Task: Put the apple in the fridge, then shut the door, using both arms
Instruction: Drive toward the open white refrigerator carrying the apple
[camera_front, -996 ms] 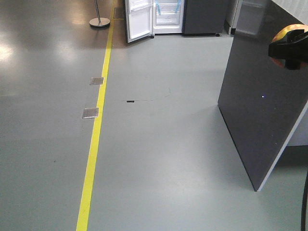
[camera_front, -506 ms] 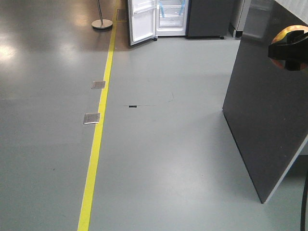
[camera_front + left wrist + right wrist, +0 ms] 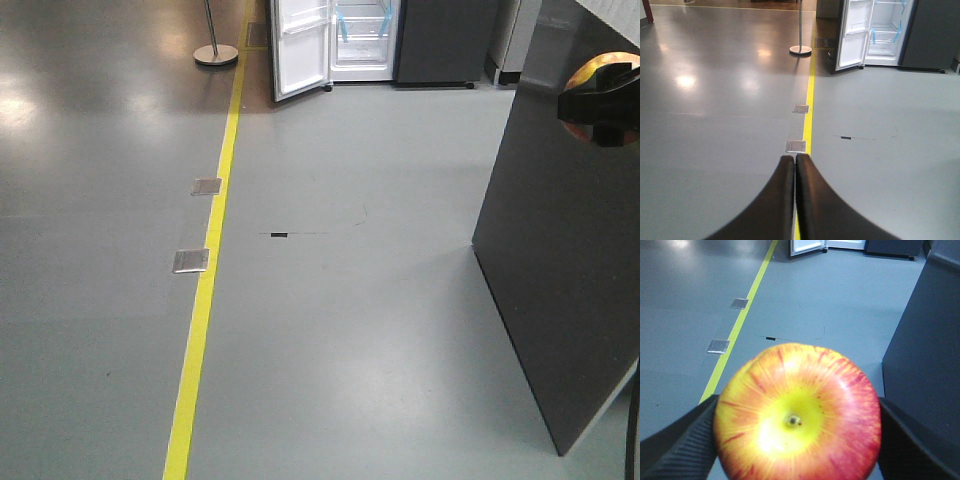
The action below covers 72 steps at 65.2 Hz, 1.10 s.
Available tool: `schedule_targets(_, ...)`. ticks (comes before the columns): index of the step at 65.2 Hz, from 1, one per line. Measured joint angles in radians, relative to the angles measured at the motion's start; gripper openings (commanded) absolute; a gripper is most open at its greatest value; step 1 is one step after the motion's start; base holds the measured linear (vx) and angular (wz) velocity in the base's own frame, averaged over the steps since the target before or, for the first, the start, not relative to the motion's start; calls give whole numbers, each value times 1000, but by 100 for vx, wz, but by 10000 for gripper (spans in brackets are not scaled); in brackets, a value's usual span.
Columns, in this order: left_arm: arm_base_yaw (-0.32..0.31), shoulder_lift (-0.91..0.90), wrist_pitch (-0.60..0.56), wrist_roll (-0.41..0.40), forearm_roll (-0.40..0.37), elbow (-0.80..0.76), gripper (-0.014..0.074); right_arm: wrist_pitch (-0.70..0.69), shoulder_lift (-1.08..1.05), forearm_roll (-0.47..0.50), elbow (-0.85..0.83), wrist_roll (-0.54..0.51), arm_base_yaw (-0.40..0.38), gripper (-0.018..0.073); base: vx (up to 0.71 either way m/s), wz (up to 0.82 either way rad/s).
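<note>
Transit leg, by the look of it: apple clamped between the ribbed black fingers of the right gripper, stem dimple turned to the wrist camera, carried high at the right edge of the front view and well apart from the fridge at the far end of the room. Left gripper pinched narrow on nothing, tips touching, aimed down the floor. Fridge standing open, white interior and blue tape strips on show, door swung out on the viewer's left. Nothing yet placed, nothing yet closed. Next, probably: rolling the base across the open floor toward the white cavity, squaring up to it, then reaching the apple onto a shelf without clipping the door edge, followed most likely by a push on the door with the free arm. Underfoot, smooth grey floor, glossy enough to mirror the ceiling lights, crossed lengthwise by a yellow line, with two small metal plates beside it and a short black mark off to one side. Close on the right of the front view, a tall dark panel, worth a wide berth. Far back, a stanchion base near the door and a dark grey unit just beside the fridge.
</note>
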Motion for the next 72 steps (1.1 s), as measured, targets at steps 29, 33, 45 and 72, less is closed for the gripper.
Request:
schedule_targets(29,0,0,0,0,0,0,-8,0,0,0,0,0,0,168,19,1)
schedule_targets(33,0,0,0,0,0,0,-8,0,0,0,0,0,0,168,19,1)
schedule_targets(45,0,0,0,0,0,0,-8,0,0,0,0,0,0,168,19,1)
schedule_targets(72,0,0,0,0,0,0,-8,0,0,0,0,0,0,168,19,1)
